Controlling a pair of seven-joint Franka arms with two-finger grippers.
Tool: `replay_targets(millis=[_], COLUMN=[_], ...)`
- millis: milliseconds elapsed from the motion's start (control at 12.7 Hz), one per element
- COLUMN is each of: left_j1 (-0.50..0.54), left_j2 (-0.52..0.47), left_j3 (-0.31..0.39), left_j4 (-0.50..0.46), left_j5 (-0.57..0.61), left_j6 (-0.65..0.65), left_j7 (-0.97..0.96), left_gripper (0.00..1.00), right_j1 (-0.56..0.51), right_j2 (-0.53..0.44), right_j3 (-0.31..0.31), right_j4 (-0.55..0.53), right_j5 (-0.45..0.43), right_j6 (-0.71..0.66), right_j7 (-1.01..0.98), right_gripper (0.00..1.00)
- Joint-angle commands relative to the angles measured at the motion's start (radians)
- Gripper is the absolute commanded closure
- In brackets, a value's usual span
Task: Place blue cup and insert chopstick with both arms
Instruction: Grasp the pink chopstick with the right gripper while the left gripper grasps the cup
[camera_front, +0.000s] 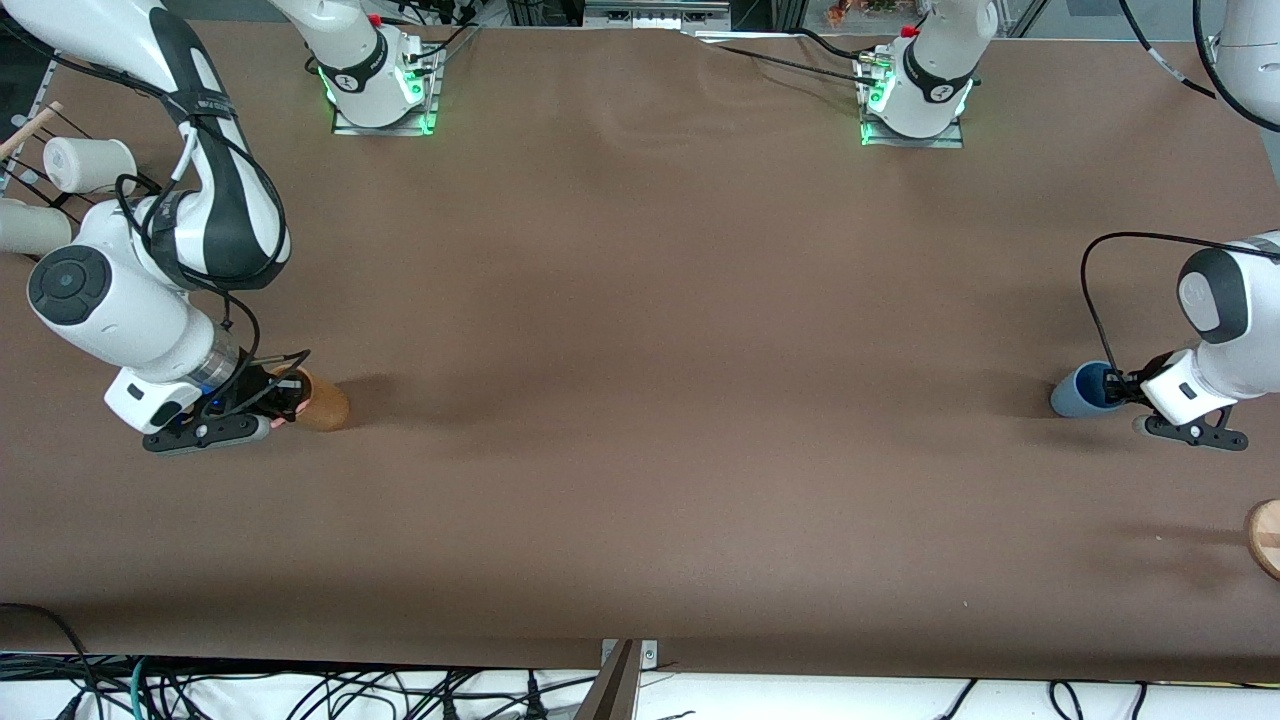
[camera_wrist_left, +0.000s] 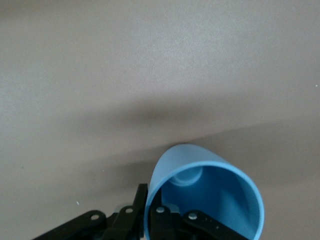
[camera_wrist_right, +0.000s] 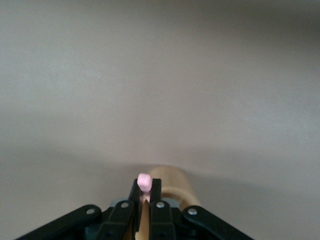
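Two tools are busy at the ends of the bench (camera_front: 640, 300). The left tool (camera_front: 1128, 390) pinches the blue cup (camera_front: 1082, 392) by its rim near the left arm's edge. The right tool (camera_front: 283, 395) grips the chopstick (camera_wrist_right: 144, 181) (only its pink tip shows) at the tan cup (camera_front: 322, 402) near the right arm's edge.

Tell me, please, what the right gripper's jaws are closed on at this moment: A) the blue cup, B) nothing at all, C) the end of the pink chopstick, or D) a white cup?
C: in the right wrist view, the right gripper pinches the pink chopstick just above the tan cup, while the blue cup sits at the left gripper.
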Motion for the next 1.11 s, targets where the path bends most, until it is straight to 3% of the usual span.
replay_targets(millis=[0,158,395,632,711,868,1026], left_j1=[-0.005,-0.003,-0.005,-0.014,-0.055,-0.217,-0.367], left_j2=[-0.034,-0.073,-0.125,-0.127,-0.124,-0.096,0.002], left_j3=[-0.025,-0.114,-0.318,-0.525,-0.565,-0.568,-0.561], left_j4=[0.010,0.016,0.016,0.024,0.029,0.041,0.117], left_j5=[-0.022,-0.022,-0.015,-0.004,-0.004,-0.004,-0.002], left_j6=[-0.052,-0.112,-0.192,-0.270,-0.271,-0.268,-0.262], left_j7=[0.004,-0.043,-0.253,-0.489,-0.599,-0.820,-0.989], left_gripper=[1.00,1.00,1.00,1.00,1.00,1.00,1.00], right_j1=[-0.010,-0.010,-0.009,-0.009,-0.009,-0.009,-0.009], right_j2=[0.005,0.001,-0.005,-0.007,-0.012,-0.024,-0.031], right_j3=[0.010,0.012,0.018,0.034,0.039,0.047,0.065], right_j4=[0.017,0.028,0.034,0.121,0.148,0.192,0.255], right_j5=[-0.002,0.003,0.011,0.007,0.007,0.007,0.011], right_j6=[-0.001,-0.011,-0.025,-0.164,-0.209,-0.295,-0.410], right_j7=[-0.015,-0.005,0.005,0.027,0.028,0.041,0.041], right_gripper=[0.95,0.96,0.98,0.98,0.98,0.98,0.98])
